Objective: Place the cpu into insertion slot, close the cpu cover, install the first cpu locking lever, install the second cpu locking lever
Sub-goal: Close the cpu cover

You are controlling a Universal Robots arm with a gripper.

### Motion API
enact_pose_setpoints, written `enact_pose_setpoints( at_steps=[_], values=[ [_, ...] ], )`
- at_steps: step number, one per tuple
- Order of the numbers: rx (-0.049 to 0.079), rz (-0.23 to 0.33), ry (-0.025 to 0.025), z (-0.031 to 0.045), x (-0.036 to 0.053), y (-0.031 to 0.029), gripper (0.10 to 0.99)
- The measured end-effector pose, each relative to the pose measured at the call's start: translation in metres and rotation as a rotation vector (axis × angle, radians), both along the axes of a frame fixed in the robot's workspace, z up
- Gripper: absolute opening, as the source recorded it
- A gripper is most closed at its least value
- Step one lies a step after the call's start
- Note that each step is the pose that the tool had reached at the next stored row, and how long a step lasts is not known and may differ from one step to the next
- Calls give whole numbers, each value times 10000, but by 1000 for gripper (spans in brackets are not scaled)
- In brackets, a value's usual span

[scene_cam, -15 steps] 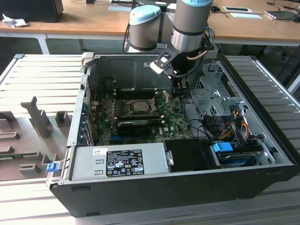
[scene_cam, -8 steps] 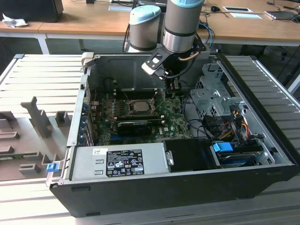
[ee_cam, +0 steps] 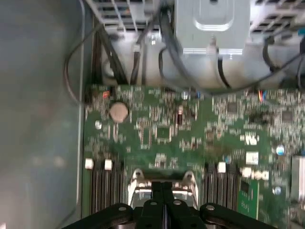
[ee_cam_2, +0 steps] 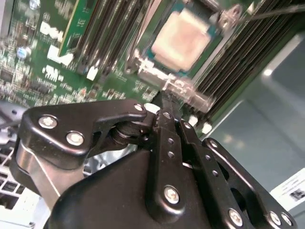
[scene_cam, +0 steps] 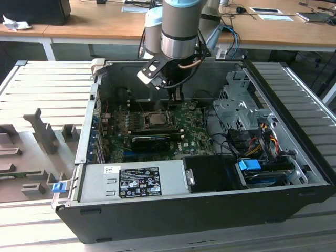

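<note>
Gripper (ee_cam_2: 167, 98), jaws closed together, hovers just beside one cpu (ee_cam_2: 183, 38) seated in one insertion slot (scene_cam: 147, 119).

**Green board, black metal, touches of blue**

The cpu (ee_cam_2: 182, 39) is pale silvery-beige. The board (scene_cam: 191, 137) is green, speckled with tiny silver and white parts, and its memory slots (ee_cam_2: 107, 28) are black. The gripper (ee_cam_2: 166, 102) is glossy black with silver screws. The arm (scene_cam: 180, 37) is silver-grey with a pale blue cap. The case (scene_cam: 210, 215) is black, with a blue clip (scene_cam: 58, 186) at one corner. The table (scene_cam: 47, 84) is pale grey and ribbed in stripes.
</note>
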State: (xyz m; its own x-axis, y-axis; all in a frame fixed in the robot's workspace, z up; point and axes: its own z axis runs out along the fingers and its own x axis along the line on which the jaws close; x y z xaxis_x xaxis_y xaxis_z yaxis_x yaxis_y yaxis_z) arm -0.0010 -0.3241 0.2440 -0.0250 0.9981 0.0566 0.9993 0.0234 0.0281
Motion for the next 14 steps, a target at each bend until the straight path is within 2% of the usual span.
enact_pose_setpoints(
  at_steps=[3, 6, 7, 9, 12, 14],
  values=[
    [0, 1, 0, -56, -62, 1, 106],
    [1, 1, 0, -116, -89, 3, 106],
    [-1, 3, 1, -148, -123, 3, 106],
    [-2, 3, 1, -187, -256, 3, 106],
    [-1, 5, -24, -194, -297, 3, 106],
    [-1, 6, -30, -230, -377, 3, 106]
  ],
)
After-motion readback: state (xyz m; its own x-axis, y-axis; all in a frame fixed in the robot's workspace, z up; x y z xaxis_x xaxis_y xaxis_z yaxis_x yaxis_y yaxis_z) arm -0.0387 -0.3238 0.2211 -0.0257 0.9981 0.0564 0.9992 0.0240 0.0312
